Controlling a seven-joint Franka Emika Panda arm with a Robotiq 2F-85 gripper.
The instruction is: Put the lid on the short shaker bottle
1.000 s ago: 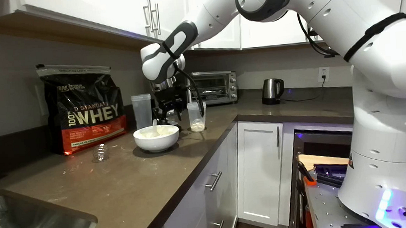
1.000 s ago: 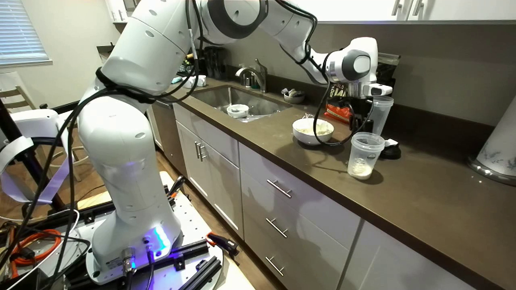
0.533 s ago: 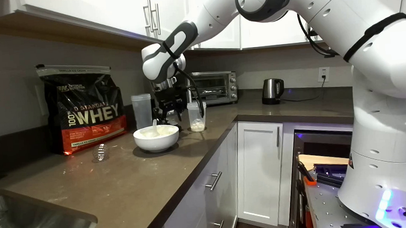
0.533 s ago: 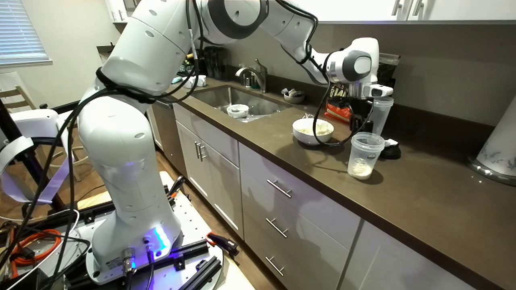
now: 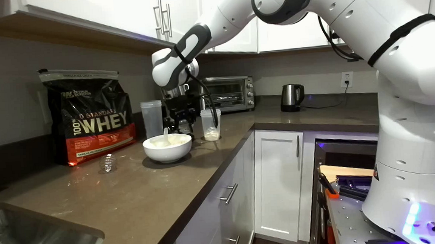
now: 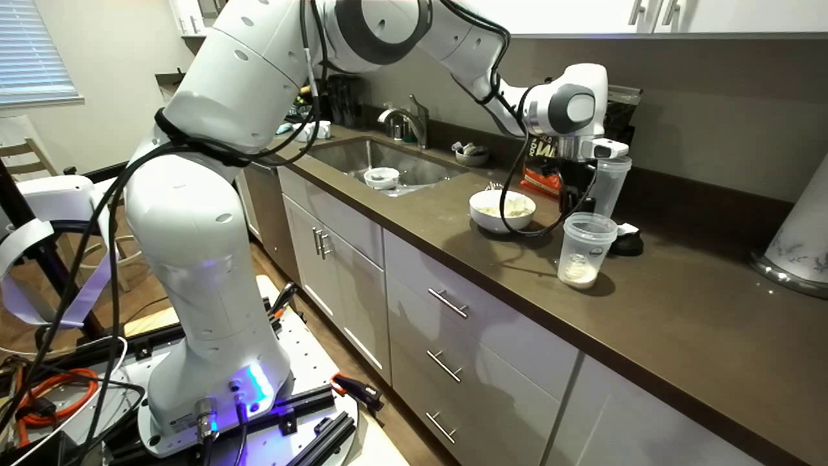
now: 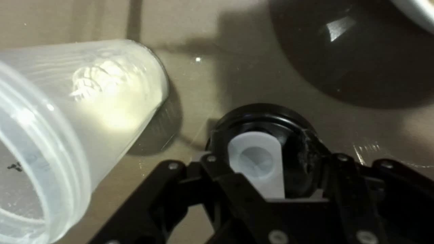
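The short shaker bottle (image 5: 211,124) stands upright and uncovered on the counter, clear, with white powder at its base. It also shows in an exterior view (image 6: 585,252) and in the wrist view (image 7: 108,98). A black lid with a white flap (image 7: 254,159) lies in the wrist view beside the bottle; in one exterior view it is hidden or nearly so. My gripper (image 7: 276,158) is open, with a finger on either side of this lid; I cannot tell whether they touch it. The gripper (image 5: 182,128) is low, behind the white bowl.
A white bowl of powder (image 5: 167,148) stands close to the gripper. A taller clear bottle (image 6: 609,184) stands near the wall. The black and white lid (image 6: 627,243) lies behind the short bottle. A whey bag (image 5: 92,118) and wire ball (image 5: 108,163) are further along.
My gripper has moved down slightly toward the counter. The bottles, bowl and lid have not moved.
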